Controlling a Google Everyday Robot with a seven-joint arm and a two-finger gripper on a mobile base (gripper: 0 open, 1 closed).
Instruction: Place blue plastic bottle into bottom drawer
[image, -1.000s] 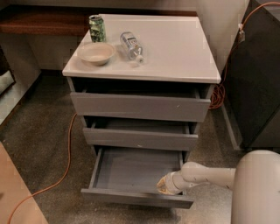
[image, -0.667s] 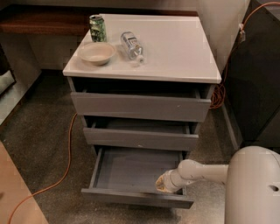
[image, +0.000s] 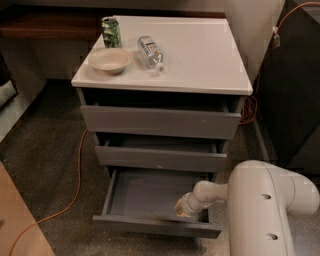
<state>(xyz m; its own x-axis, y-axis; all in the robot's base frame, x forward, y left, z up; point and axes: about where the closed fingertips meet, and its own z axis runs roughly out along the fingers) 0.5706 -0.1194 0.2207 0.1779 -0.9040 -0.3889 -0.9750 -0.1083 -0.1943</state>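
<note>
1. The plastic bottle (image: 150, 51) lies on its side on the cabinet top (image: 210, 55), just left of the middle.
2. The bowl (image: 110, 60) sits just left of the bottle, and the drink can (image: 111, 31) stands behind the bowl.
3. Under the top, the top drawer (image: 160, 121) is above the middle drawer (image: 160, 159), and the bottom drawer (image: 150, 225) is pulled out farthest.
4. The gripper (image: 182, 207) is inside the bottom drawer, at its right front corner.
5. A cable (image: 77, 170) lies on the floor left of the cabinet.
</note>
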